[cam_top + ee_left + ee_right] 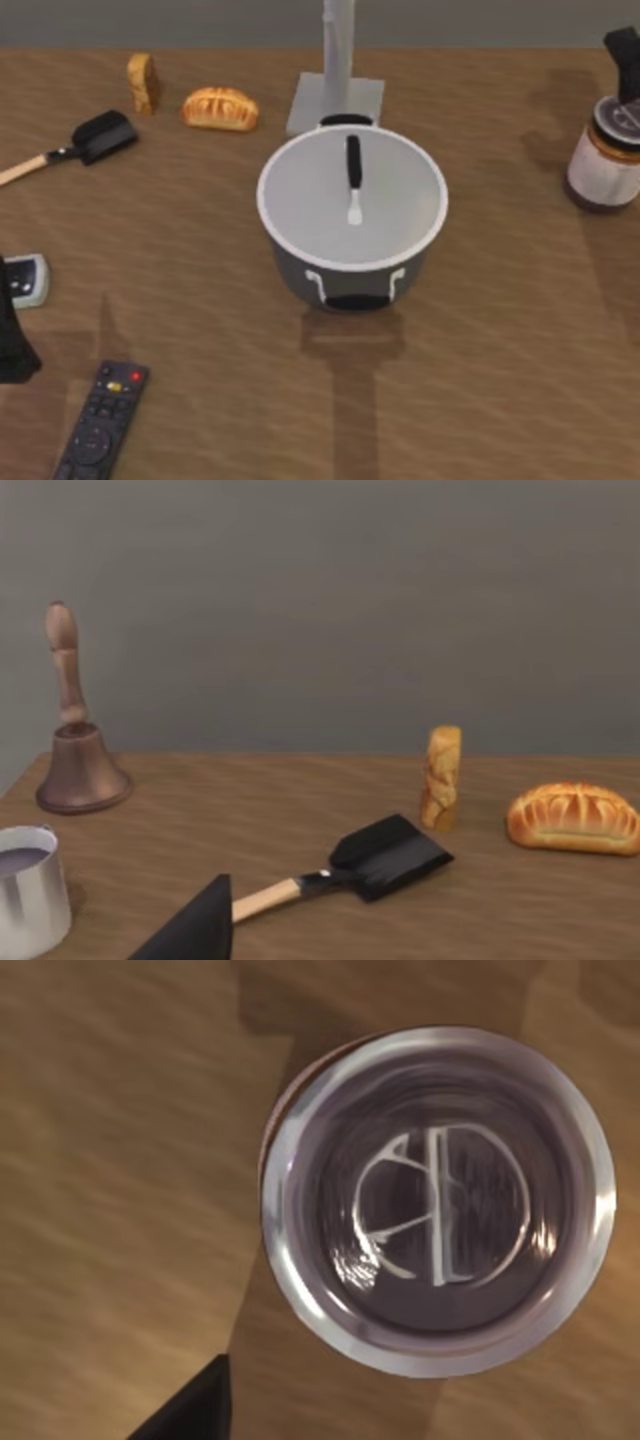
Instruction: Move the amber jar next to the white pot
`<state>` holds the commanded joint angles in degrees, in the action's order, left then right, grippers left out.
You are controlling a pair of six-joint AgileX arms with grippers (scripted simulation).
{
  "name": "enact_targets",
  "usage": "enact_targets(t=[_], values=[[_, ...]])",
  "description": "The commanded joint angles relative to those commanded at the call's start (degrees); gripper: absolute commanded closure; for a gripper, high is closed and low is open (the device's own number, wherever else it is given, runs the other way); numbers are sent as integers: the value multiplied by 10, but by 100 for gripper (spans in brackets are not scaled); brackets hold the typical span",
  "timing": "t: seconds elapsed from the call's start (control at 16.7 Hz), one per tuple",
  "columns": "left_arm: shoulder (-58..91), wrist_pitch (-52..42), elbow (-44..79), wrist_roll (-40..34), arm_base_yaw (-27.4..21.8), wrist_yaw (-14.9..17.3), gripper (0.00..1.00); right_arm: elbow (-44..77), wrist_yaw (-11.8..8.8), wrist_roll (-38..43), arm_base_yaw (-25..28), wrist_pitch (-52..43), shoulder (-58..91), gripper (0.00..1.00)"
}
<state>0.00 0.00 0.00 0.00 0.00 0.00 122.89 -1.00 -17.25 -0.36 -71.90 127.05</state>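
The amber jar [605,155] stands upright at the table's right edge, with a white label band and a dark round lid [440,1200]. My right gripper [622,50] hangs above it, slightly toward the far side, open and holding nothing; one dark fingertip [195,1410] shows beside the lid. The white pot [352,212] sits in the middle of the table with its lid on, well to the left of the jar. My left gripper [15,340] is parked at the left edge, open and empty.
A grey stand [335,95] rises just behind the pot. At the back left lie a bread loaf [220,108], a bread slice [143,82] and a black shovel [95,138]. A remote [100,420] lies front left. A brown bell [78,770] stands far left.
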Motion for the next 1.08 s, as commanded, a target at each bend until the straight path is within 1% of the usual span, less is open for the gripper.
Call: enact_targets(t=[0.18, 0.42, 0.78, 1.08], values=[[0, 0, 0, 0, 0, 0, 0, 96, -4, -19, 5, -49, 101, 0], [0, 0, 0, 0, 0, 0, 0, 148, -6, -29, 8, -77, 156, 0], [0, 0, 0, 0, 0, 0, 0, 145, -6, -29, 6, -74, 157, 0], [0, 0, 0, 0, 0, 0, 0, 75, -6, -27, 10, 1, 160, 0]])
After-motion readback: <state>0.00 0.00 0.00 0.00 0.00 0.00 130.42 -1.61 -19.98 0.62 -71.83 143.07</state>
